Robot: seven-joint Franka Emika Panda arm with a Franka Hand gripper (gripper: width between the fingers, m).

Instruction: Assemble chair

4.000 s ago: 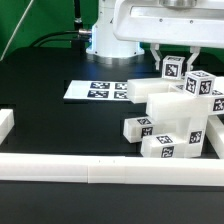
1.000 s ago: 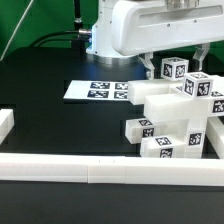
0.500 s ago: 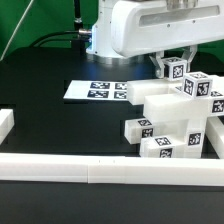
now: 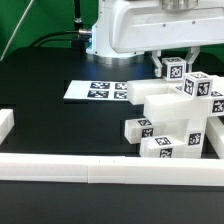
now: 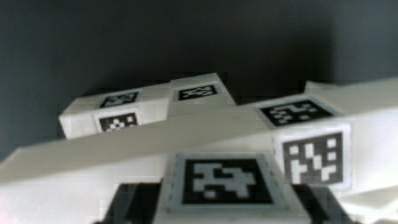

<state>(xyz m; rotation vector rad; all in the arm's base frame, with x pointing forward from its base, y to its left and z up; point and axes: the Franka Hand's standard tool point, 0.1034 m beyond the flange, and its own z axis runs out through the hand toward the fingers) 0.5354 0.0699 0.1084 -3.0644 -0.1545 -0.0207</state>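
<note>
The chair lies as chunky white parts joined together at the exterior view's right, each with black-and-white tags. At the top of these parts, an upright tagged white chair piece sits between the fingers of my gripper, which is shut on it. In the wrist view the same piece fills the space between my dark fingers, its tag facing the camera. My gripper has both jaws pressed against the piece's sides. More tagged blocks lie beyond it.
The marker board lies flat on the black table at the centre. A long white border bar runs along the front, and a short one is at the exterior view's left. The robot base stands behind.
One second ago the fingers stood apart on either side of the tagged piece; they have since closed onto it. The hand has turned since.
</note>
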